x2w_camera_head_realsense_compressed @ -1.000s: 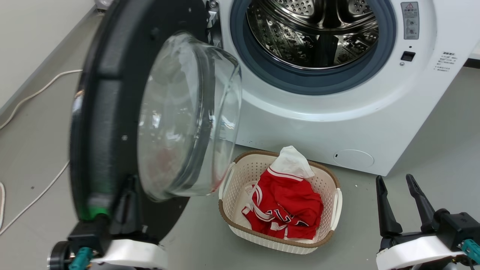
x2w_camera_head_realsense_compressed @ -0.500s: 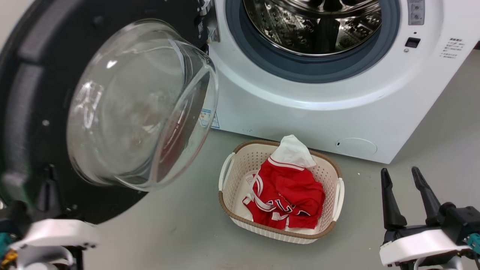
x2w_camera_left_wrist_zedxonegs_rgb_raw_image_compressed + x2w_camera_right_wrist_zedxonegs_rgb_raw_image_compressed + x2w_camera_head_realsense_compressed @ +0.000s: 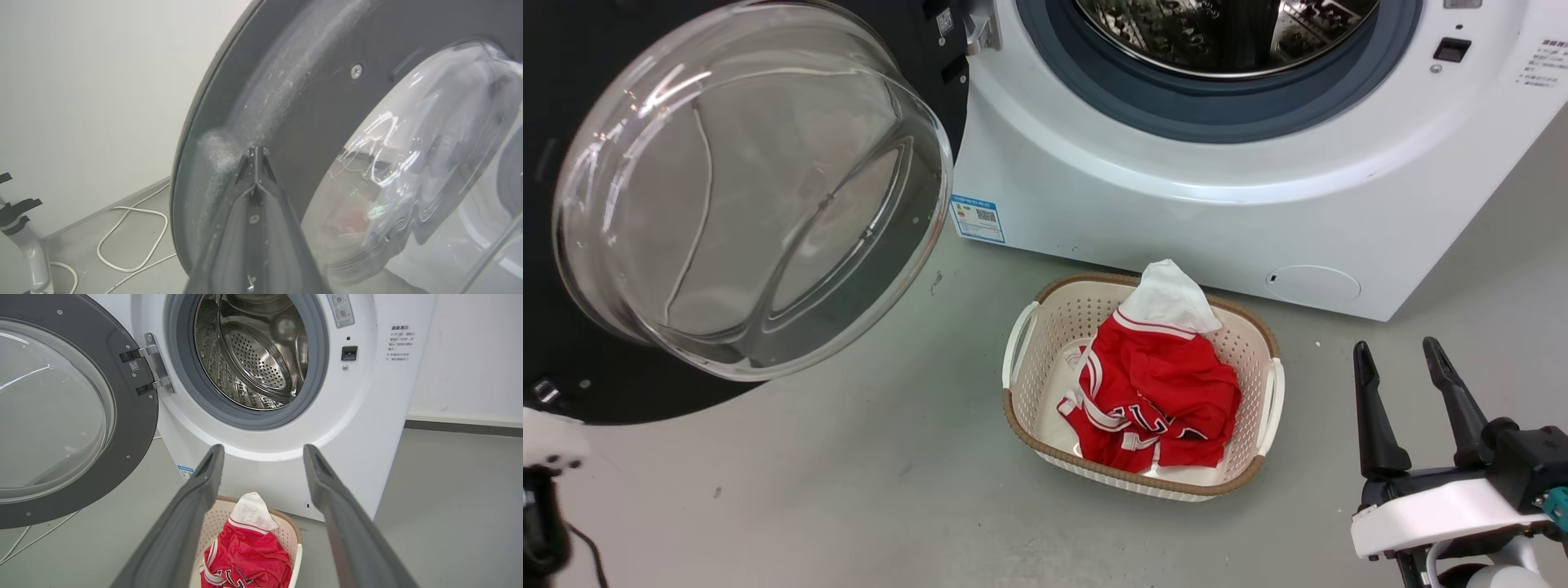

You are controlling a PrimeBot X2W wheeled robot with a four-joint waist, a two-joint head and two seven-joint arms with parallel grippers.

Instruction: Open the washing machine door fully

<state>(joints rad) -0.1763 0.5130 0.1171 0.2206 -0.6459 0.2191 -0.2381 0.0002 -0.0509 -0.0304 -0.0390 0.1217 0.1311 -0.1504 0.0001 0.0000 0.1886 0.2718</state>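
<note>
Found one washing machine door (image 3: 752,196) standing wide open at the left of the one white, boxy washing machine (image 3: 1176,212), hung on a single metal hinge (image 3: 153,363): a glossy black disc around a bulging clear glass bowl. Noted a perforated steel drum (image 3: 253,355) ringed by a smooth grey gasket (image 3: 1176,114), one blue label sticker (image 3: 978,217) and one round cap (image 3: 1312,284). Saw the left gripper (image 3: 255,151) clenched, with two dark fingers pressed together on nothing, tips against the door's speckled inner rim. Saw the right gripper (image 3: 1396,351) released, with two tapered fingers spread, low at the right, touching nothing. Counted one cream latticed basket (image 3: 1127,482) on the grey floor (image 3: 849,490) before the machine, holding one crumpled red garment (image 3: 1160,384) with white trim.
</note>
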